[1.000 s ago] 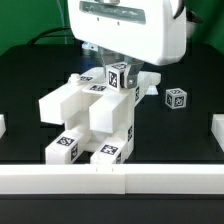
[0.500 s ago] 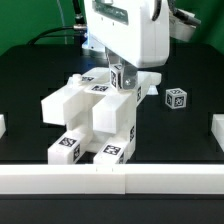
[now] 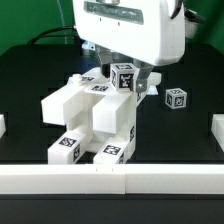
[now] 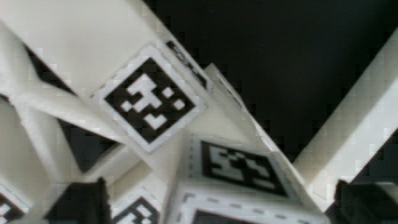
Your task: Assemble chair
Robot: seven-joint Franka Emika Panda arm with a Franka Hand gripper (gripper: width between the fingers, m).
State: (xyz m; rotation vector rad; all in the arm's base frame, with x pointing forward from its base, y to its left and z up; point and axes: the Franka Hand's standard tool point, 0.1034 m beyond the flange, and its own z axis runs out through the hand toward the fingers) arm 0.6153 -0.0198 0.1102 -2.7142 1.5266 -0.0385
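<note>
The chair (image 3: 92, 118) stands as a blocky white structure with black-and-white tags, in the middle of the black table. A tagged white cube sits on its top. My gripper (image 3: 126, 82) hangs straight over that cube, open, with one finger on each side. In the wrist view the dark fingers (image 4: 79, 200) stand apart from the tagged cube (image 4: 231, 165), and a gap shows on both sides. White chair bars (image 4: 36, 90) slant through the wrist view around the cube.
A small loose tagged white block (image 3: 176, 98) lies on the table at the exterior view's right. A low white rail (image 3: 110, 181) runs along the front edge, with white border pieces at the left (image 3: 2, 126) and right (image 3: 217, 130).
The jaws have spread from shut to open and have let go of the tagged cube. The hand stayed over the cube.
</note>
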